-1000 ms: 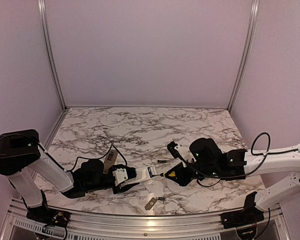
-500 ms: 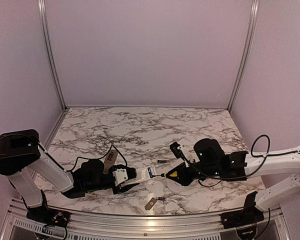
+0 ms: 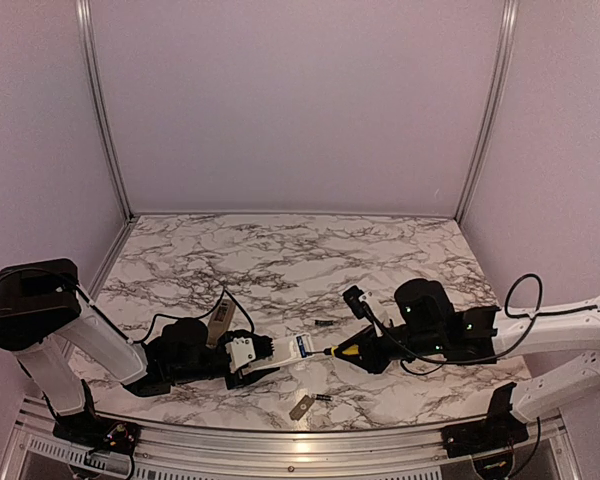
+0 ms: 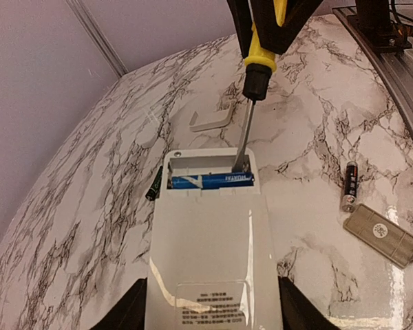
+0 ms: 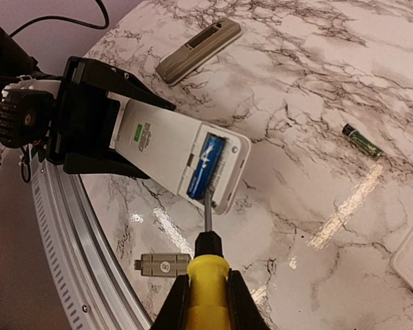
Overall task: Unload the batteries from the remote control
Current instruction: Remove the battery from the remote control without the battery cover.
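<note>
We are seeing the blue battery (image 4: 212, 181) lying in the bay of the remote (image 4: 206, 240) held above the marble table (image 3: 280, 255) between lilac walls (image 3: 300, 110), our left gripper (image 4: 213, 313) clamping the remote, our right gripper (image 5: 206, 309) pinching the screwdriver (image 5: 208, 271), whose tip is resting at the battery's end.

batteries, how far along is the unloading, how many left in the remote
Done: two are out, one dark battery by the grey cover plate, a second dark battery beyond the white remote. In hand: the left gripper holds the remote; the right gripper's screwdriver tip sits at the blue battery. Left: that one.
</note>
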`<state>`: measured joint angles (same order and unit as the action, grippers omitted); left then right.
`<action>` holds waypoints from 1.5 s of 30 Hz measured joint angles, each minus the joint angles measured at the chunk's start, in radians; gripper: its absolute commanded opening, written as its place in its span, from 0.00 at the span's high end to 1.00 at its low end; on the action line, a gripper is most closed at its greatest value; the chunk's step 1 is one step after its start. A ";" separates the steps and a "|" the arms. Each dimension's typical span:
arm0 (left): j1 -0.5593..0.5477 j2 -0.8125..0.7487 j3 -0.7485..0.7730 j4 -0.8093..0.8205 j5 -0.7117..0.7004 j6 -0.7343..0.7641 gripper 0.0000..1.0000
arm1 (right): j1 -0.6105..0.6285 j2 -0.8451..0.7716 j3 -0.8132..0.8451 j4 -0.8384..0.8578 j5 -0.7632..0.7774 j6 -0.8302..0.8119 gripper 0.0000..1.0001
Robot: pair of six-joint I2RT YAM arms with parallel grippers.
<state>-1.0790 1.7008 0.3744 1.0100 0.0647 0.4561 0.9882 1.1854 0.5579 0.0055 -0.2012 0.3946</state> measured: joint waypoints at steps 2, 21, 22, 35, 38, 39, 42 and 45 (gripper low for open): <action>0.000 0.000 0.000 0.000 0.001 0.000 1.00 | 0.000 0.000 0.000 -0.001 0.001 0.002 1.00; 0.000 0.000 0.000 -0.003 0.002 0.000 1.00 | -0.018 0.019 0.010 0.001 -0.004 0.129 1.00; 0.000 0.000 0.000 -0.004 0.002 0.000 1.00 | -0.019 0.021 0.010 0.001 -0.005 0.134 1.00; 0.000 0.000 0.000 -0.010 0.002 0.000 1.00 | -0.027 0.041 0.017 0.002 -0.020 0.151 1.00; 0.000 0.000 0.000 -0.013 0.004 0.000 1.00 | -0.027 0.043 0.018 0.001 -0.023 0.126 1.00; 0.000 0.000 0.000 -0.014 0.004 0.000 1.00 | -0.027 0.045 0.018 0.002 -0.023 0.113 1.00; 0.000 0.000 0.000 -0.016 0.005 0.000 1.00 | -0.028 0.049 0.020 0.002 -0.024 0.068 1.00; 0.000 0.000 0.000 -0.018 0.005 0.000 1.00 | -0.029 0.051 0.021 0.003 -0.029 0.018 1.00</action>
<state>-1.0790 1.7008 0.3744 0.9920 0.0696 0.4557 0.9588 1.2369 0.5793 0.0082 -0.2302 0.4126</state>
